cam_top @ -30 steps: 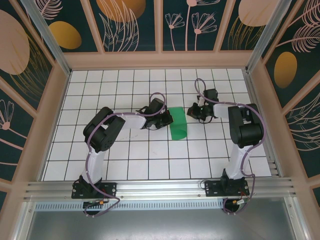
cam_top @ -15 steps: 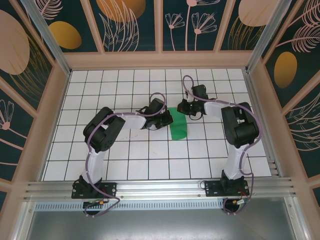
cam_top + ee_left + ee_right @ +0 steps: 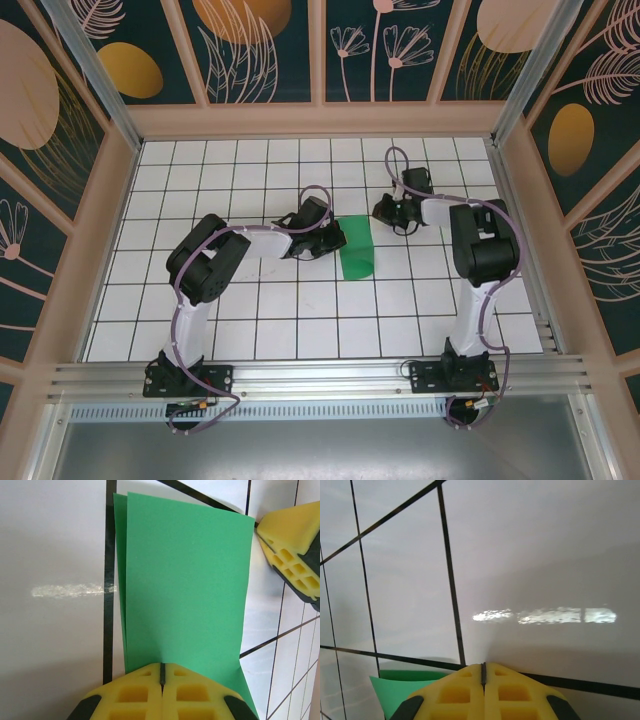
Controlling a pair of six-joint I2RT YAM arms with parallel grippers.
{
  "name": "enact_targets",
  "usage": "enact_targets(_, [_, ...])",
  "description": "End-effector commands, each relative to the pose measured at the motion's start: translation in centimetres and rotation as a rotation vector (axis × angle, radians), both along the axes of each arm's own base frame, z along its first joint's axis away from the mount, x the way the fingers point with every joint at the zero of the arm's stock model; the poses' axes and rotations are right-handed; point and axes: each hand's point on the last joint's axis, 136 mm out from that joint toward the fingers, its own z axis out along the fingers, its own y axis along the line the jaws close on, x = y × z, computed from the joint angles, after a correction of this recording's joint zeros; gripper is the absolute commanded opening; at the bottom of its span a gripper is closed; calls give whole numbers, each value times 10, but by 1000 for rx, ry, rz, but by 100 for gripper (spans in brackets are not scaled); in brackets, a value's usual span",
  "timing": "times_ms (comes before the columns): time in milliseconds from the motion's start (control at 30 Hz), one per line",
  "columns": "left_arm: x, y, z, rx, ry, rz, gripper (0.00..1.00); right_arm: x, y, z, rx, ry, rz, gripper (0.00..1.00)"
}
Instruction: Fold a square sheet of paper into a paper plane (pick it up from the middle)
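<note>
Reaching in low from both sides: your left gripper (image 3: 162, 672) sits closed, tips on the folded square sheet of paper (image 3: 185, 580); right gripper (image 3: 483, 672) closed too, beside its corner.

A white table top (image 3: 300, 320) ruled into squares by thin black lines sits inside a pale wooden frame (image 3: 320, 120), backed by dark teal wall panels (image 3: 265, 50) with orange ovals and line-drawn flowers, with a ribbed aluminium rail (image 3: 320, 375) along its near edge.

Green square sheet of paper (image 3: 356, 250), folded in half, layers slightly offset, fold bulging up off gridded table (image 3: 250, 310)
</note>
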Motion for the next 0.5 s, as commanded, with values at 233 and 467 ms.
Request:
enact_targets(233, [-76, 98, -113, 421, 325, 63, 0, -83, 43, 46, 88, 4, 162, 0])
enact_targets(467, [-77, 98, -114, 414, 320, 64, 0, -130, 51, 12, 84, 119, 223, 0])
